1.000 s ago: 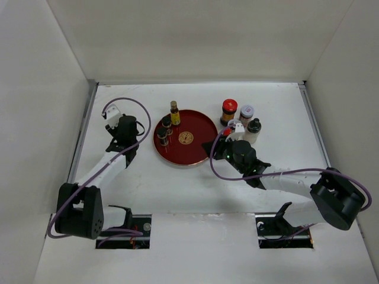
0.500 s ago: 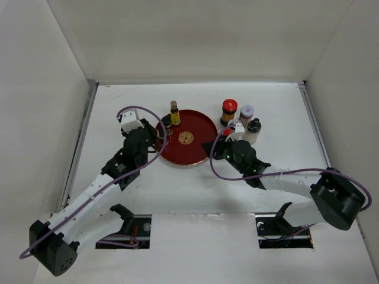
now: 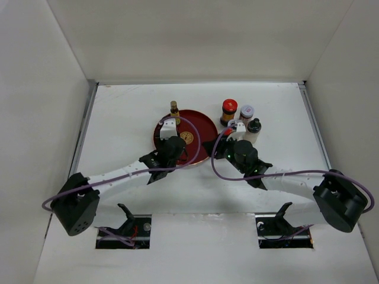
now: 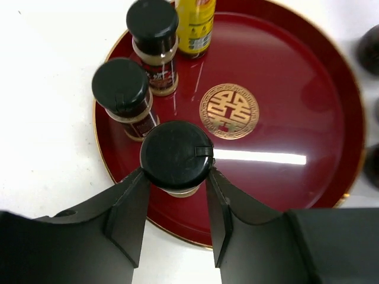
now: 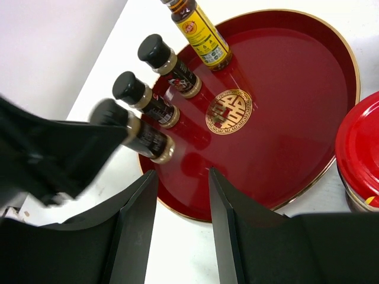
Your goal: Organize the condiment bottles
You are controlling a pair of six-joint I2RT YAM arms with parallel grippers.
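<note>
While the left gripper (image 4: pixel 176 180) clamps a dark-capped bottle (image 4: pixel 176 155) at the near edge of the red tray (image 4: pixel 296 106), a second black-capped bottle (image 4: pixel 121 89) stands just ahead-left of it and a yellow bottle (image 4: pixel 195 23) stands farther ahead. The right gripper (image 5: pixel 180 183) hangs empty, jaws apart, with a red-lidded jar (image 5: pixel 361 148) to its right.

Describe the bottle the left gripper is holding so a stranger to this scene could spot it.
On the white table, find the round dark-red tray. Three black-capped dark bottles line its left rim, a yellow-labelled bottle behind them. It is the nearest bottle of that row, the only one pinched by the left gripper.
</note>
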